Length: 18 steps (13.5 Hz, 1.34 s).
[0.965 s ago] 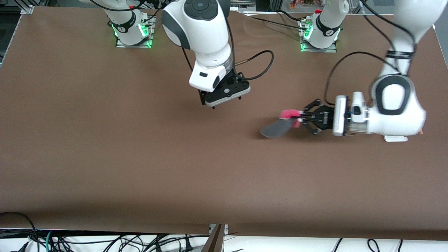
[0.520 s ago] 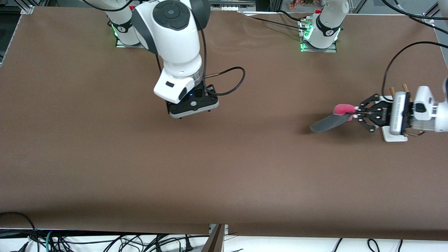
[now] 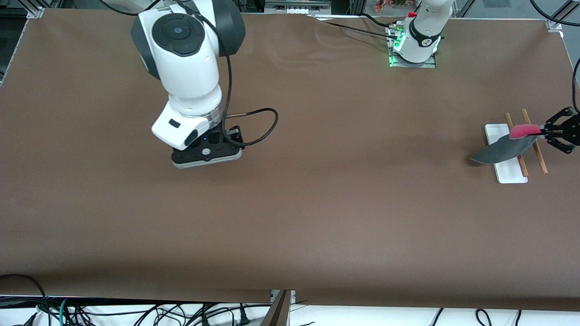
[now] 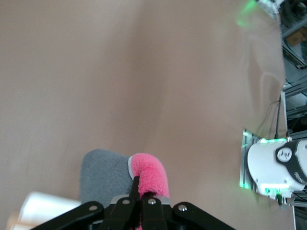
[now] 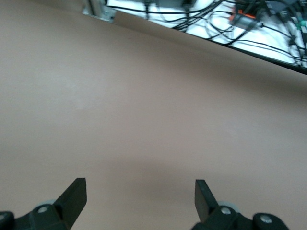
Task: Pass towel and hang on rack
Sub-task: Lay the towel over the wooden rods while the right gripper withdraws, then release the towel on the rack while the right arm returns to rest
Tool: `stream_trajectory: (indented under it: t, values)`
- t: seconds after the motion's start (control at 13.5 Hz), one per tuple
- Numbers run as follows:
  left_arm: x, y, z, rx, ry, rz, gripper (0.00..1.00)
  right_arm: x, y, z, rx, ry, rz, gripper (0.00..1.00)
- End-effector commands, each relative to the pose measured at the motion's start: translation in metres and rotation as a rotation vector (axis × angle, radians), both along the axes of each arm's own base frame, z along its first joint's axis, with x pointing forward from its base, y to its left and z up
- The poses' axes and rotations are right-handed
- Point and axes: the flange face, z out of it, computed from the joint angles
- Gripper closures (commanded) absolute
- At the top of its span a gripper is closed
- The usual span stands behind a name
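Since a second ago both of our arms have swung apart: we have pulled the right gripper (image 3: 206, 155) away from the table's middle toward the right arm's end, and we have carried the towel (image 3: 503, 149) out to the left arm's end, where it now hangs over the rack (image 3: 507, 174).

Reading across the front view, the right gripper comes first, at about nine o'clock from the table's centre, high over bare brown table (image 3: 290, 217). In the right wrist view its two black fingers (image 5: 74, 194) stand wide apart with nothing between them, so we judge this arm's part in the pass finished; it is still moving away.

Next comes the rack, at about three o'clock from the centre, its white base flat on the table and its two wooden rods (image 3: 539, 158) running side by side.

Last is the left gripper (image 3: 543, 132), over the rods. Its fingers are pinched tight on the towel's pink fold, which the left wrist view (image 4: 148, 175) shows clearly. The grey flap droops from there toward eight o'clock, over the white base.

We judge the handover done and the hanging step just beginning: the cloth is over the rack but we cannot tell whether it touches a rod yet. Next we would need to lower and drape it across a rod before letting go.
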Motion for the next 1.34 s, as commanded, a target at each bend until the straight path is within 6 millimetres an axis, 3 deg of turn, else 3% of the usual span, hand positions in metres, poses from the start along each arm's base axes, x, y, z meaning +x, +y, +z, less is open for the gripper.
stream_trajectory:
  t: [0.0,0.15,0.37,0.52,0.67,0.74,0.82,1.04,1.26]
  values:
    - [0.002,0.055,-0.007,0.052,-0.020,0.014,1.00,0.007,-0.030,0.022,-0.020,-0.026,-0.011,0.00]
    - [-0.017,0.089,-0.022,0.086,-0.001,0.074,1.00,0.018,-0.063,0.029,-0.011,-0.029,-0.058,0.00]
    - [-0.020,0.114,-0.047,0.127,-0.055,0.098,1.00,0.020,-0.114,0.038,0.021,0.013,-0.059,0.00]
    - [-0.019,0.122,-0.075,0.124,-0.060,0.105,1.00,0.022,-0.153,0.042,0.021,0.032,-0.070,0.00]
    - [-0.017,0.119,-0.081,0.124,-0.049,0.109,1.00,0.025,-0.197,0.045,0.017,0.047,-0.074,0.00]
    - [-0.014,0.117,-0.082,0.137,-0.059,0.106,0.65,0.023,-0.214,0.049,0.022,0.054,-0.061,0.00]
    - [-0.012,0.120,-0.087,0.148,-0.075,0.105,0.01,0.022,-0.231,0.048,0.024,0.066,-0.055,0.00]
    - [-0.008,0.121,-0.091,0.167,-0.089,0.112,0.00,0.011,-0.276,0.041,0.037,0.106,-0.092,0.00]
    - [-0.008,0.127,-0.098,0.187,-0.101,0.114,0.00,0.002,-0.299,0.039,0.040,0.122,-0.119,0.00]
